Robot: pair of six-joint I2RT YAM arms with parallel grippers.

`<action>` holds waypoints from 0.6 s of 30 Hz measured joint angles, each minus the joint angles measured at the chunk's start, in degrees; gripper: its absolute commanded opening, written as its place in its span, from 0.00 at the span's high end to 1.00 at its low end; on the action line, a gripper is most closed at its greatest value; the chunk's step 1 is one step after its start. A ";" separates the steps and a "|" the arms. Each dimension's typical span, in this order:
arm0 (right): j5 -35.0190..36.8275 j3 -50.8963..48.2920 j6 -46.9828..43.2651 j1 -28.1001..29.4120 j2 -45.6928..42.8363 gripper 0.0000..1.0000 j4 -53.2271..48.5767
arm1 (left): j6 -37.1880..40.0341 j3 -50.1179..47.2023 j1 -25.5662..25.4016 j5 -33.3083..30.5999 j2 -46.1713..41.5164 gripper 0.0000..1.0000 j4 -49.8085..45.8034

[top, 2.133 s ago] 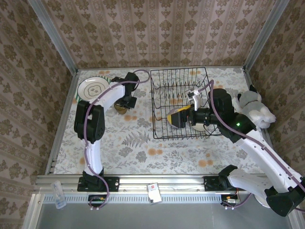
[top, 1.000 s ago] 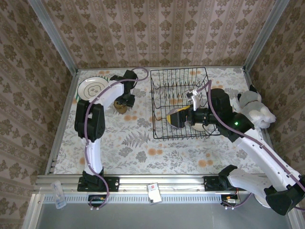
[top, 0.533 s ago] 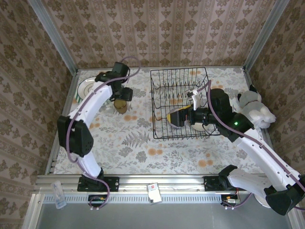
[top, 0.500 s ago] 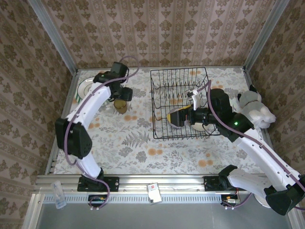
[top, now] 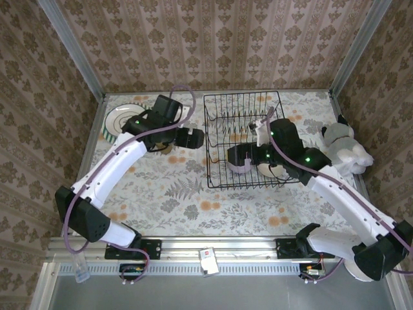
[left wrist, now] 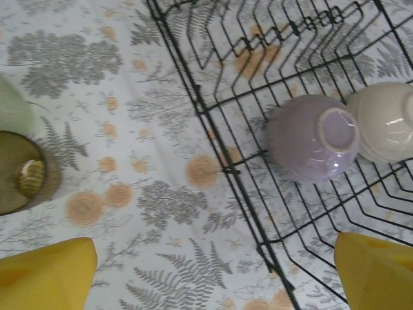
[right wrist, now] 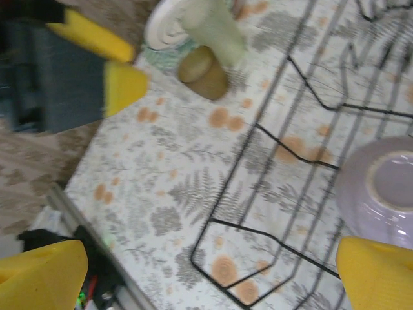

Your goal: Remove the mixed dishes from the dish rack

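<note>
The black wire dish rack stands at the back middle of the table. In it, upside down, lie a lilac bowl and a cream bowl. My left gripper hovers open just outside the rack's left edge, nothing between its yellow fingertips. To its left stand a small amber cup and a pale glass tumbler. A green-rimmed plate lies at the back left. My right gripper is open above the rack's near-left part, beside the lilac bowl.
A lumpy white-grey soft toy sits at the right edge of the table. The floral table has open room in front of the rack. The metal rail runs along the near edge. The two grippers are close together at the rack's left side.
My left gripper has opened, let go of the amber cup and swung right toward the rack. The right gripper has shifted slightly left and stays open.
</note>
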 measured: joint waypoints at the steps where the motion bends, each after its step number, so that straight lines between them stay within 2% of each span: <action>1: 1.29 0.24 0.00 0.00 1.07 0.00 -0.79 | -0.26 -0.02 -0.61 -0.07 0.42 0.05 0.02; 8: 11.58 1.99 -0.42 0.04 9.09 0.00 -7.48 | -1.90 -0.04 -5.62 -1.27 7.96 0.06 0.33; 12: 16.44 3.85 -1.46 0.15 13.09 0.00 -9.66 | -3.41 -0.26 -7.54 -2.14 11.85 0.12 0.37; 18: 20.09 6.08 -3.23 0.39 20.11 0.00 -10.60 | -6.08 -0.85 -7.87 -3.15 14.75 0.27 0.83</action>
